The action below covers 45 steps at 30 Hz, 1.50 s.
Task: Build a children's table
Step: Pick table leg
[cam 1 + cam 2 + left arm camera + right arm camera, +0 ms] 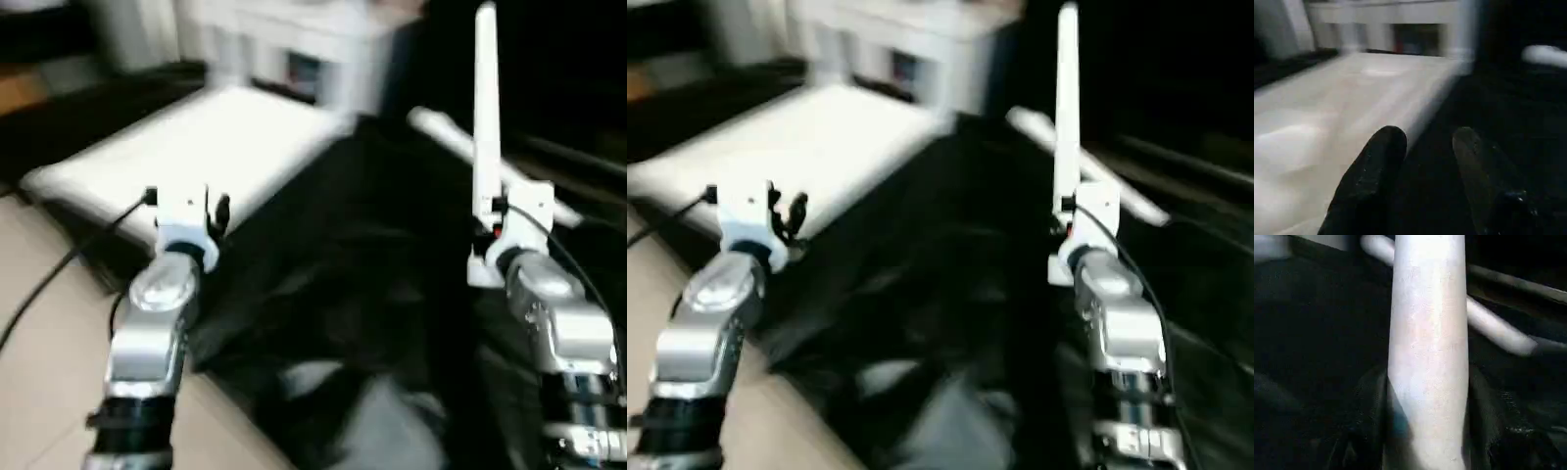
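Both forearms are brushed silver metal with rounded, capsule-like casings; each narrows to a black ribbed collar near the elbow; the left wrist (184, 223) and right wrist (517, 227) carry white blocky housings; thin black cables loop from each housing back along the arm; the left fingers (1367, 182) are black, rounded and matte.

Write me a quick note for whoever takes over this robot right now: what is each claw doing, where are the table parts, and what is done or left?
Right gripper: shut on a leg, held upright.
Left gripper: open, holding nothing, hovering at the tabletop's near edge.
Tabletop: lying flat on the dark cloth, to the robot's left.
Spare leg: lying on the cloth behind the held one.
Done: one leg picked up. No leg is seen fitted yet.
Left: bring the held leg to a corner of the tabletop, then fit the others.
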{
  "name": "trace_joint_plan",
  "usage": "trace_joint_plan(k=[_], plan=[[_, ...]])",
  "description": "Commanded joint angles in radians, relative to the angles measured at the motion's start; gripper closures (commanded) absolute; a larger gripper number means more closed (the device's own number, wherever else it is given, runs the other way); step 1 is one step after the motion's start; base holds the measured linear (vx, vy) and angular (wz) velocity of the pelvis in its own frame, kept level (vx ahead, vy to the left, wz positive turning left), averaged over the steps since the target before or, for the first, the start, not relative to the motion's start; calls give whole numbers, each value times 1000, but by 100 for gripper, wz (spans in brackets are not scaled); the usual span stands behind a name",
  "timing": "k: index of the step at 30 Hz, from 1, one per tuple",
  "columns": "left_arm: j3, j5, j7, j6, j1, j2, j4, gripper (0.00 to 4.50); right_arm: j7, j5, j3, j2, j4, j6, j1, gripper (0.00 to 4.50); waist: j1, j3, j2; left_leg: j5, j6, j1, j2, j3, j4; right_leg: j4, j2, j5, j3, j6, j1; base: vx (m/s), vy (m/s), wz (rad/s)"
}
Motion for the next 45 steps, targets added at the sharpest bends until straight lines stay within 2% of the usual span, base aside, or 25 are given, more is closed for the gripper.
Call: trace_joint_plan(k=[1,3,5,6,7,9,11,12,14,16,18,20,24,25,26,28,30,31,32,33,35,40,42,44,45], plan=[[21,3,1,-20,-5,20,-15,237,-6,-6,10,-3,-20,-11,-30,261,37,-88,-20,146,47,-165,-22,-69,16,-151,-177,-277,141,-51,180,211,-101,-28],[13,9,-2,-13,1,25,-21,237,-7,-8,9,-9,-10,-14,-35,261,10,-76,-6,350,81,-191,-38,-78,-37,-159,-137,149,64,-40,151,183,-54,-11],[2,14,-9,-12,8,34,-27,237,-5,-7,6,-13,-2,-14,-41,261,0,-92,67,614,208,-177,26,-104,-185,-130,-75,425,-48,94,103,143,-5,-18],[-2,15,-13,-8,12,38,-30,237,-3,-7,5,-18,2,-16,-44,261,-57,-98,114,661,367,-117,188,-210,-223,-10,-76,282,-100,140,41,67,104,-38],[-3,15,-13,-8,12,38,-30,237,-3,-7,5,-18,2,-17,-44,261,-73,-93,111,803,473,-95,231,-262,-228,51,-91,183,-72,141,-2,67,104,-38],[-5,17,-16,-8,17,39,-33,237,-1,-6,3,-25,8,-20,-47,261,-42,-82,79,721,368,-139,186,-197,-262,29,-99,147,-20,132,-2,-41,111,-19],[-5,18,-16,-6,19,39,-34,237,1,-7,0,-30,15,-23,-48,261,-39,-80,48,-45,114,-173,83,-135,-287,-91,-168,38,-8,20,5,-103,84,-10],[-6,17,-15,-5,20,40,-34,237,1,-8,-1,-31,18,-24,-49,261,-12,-70,29,-137,-16,-145,54,-99,-160,-182,-280,-264,15,-62,-9,-172,76,-13],[-8,19,-12,-5,22,42,-35,237,0,-12,-2,-32,24,-23,-50,261,-30,-35,17,126,-70,-203,37,-111,-50,-220,-284,-599,-44,-8,42,-155,99,-29],[-10,21,-11,-4,24,45,-37,237,-4,-13,-2,-30,26,-21,-52,261,-46,-24,46,-84,-110,-158,68,-119,-117,-220,-239,-727,-109,-2,16,-73,127,-42],[-13,23,-10,-3,28,51,-37,237,-9,-12,0,-30,33,-21,-55,261,-84,-58,115,-695,-192,-148,113,-178,-322,-28,-105,-36,-140,-14,72,-150,191,-11],[-14,26,-8,-3,29,54,-37,237,-11,-12,1,-30,39,-23,-58,261,-86,-52,85,-684,-202,-135,95,-154,-340,-39,-111,29,-126,-15,57,-120,120,-6],[-19,22,-23,0,34,54,-46,237,-13,-10,2,-29,48,-29,-61,261,-72,-41,13,-46,-63,-86,45,-102,-55,-293,-323,-777,-72,-30,-16,-126,43,-17],[-19,22,-23,0,34,54,-46,237,-13,-10,2,-29,48,-29,-61,261,-66,-37,42,36,-66,-119,67,-109,-83,-274,-311,-777,-115,-6,40,-111,48,-34],[-23,18,-27,6,35,48,-55,237,-13,-10,2,-29,50,-31,-62,261,-96,-25,79,-308,-138,-146,93,-134,-213,-197,-193,-613,-185,40,55,-22,92,-37],[-16,5,-14,5,28,26,-63,237,-13,-10,2,-28,43,-27,-58,261,-79,-39,112,-810,-202,-178,118,-134,-362,3,-103,-97,-162,1,103,-114,79,-7],[-16,15,-2,-4,21,28,-54,237,-12,-12,3,-27,37,-22,-52,261,-55,-58,74,-662,-178,-157,92,-69,-357,2,-107,-96,-120,-1,87,-92,-18,12],[-15,17,2,-6,21,31,-48,237,-10,-12,5,-27,35,-21,-49,261,-61,-72,-6,-326,-147,-62,69,-59,-188,-176,-222,-551,-60,6,-25,-45,-55,13],[-14,15,5,1,23,32,-47,237,-8,-12,8,-27,32,-17,-45,261,-52,-61,-4,83,-32,-93,28,-75,-61,-259,-269,-794,-22,-28,-23,-42,-71,-10],[-13,14,5,1,24,32,-48,237,-8,-11,8,-26,31,-16,-44,261,-46,-58,5,142,-14,-143,40,-83,-58,-244,-288,-791,-20,-34,35,-12,1,-23],[-9,8,3,3,28,33,-51,237,-8,-8,9,-24,26,-14,-37,261,-51,-44,43,-255,-69,-78,107,-84,-201,-179,-160,-534,-97,-40,1,-6,1,-12],[-6,12,-4,0,20,36,-46,237,-15,-1,7,-13,29,1,-36,261,-91,-42,72,-651,-71,-30,113,-86,-277,-194,-134,-363,-122,-6,51,-39,1,6],[-5,14,-4,-1,15,35,-40,237,-14,-5,10,-14,36,1,-40,261,-106,-34,55,-656,-101,51,126,-39,-262,-219,-113,-416,-125,2,6,8,2,-17],[-4,13,-2,-1,13,35,-38,237,-13,-5,12,-16,41,1,-43,261,-105,-34,59,-686,-105,57,147,-18,-287,-189,-108,-372,-127,11,10,22,5,-48],[-3,12,-1,-1,12,35,-38,237,-12,-7,14,-18,47,-7,-45,261,-98,-30,46,-701,-77,-27,135,-31,-319,-163,-126,-337,-139,37,72,10,6,-65]])
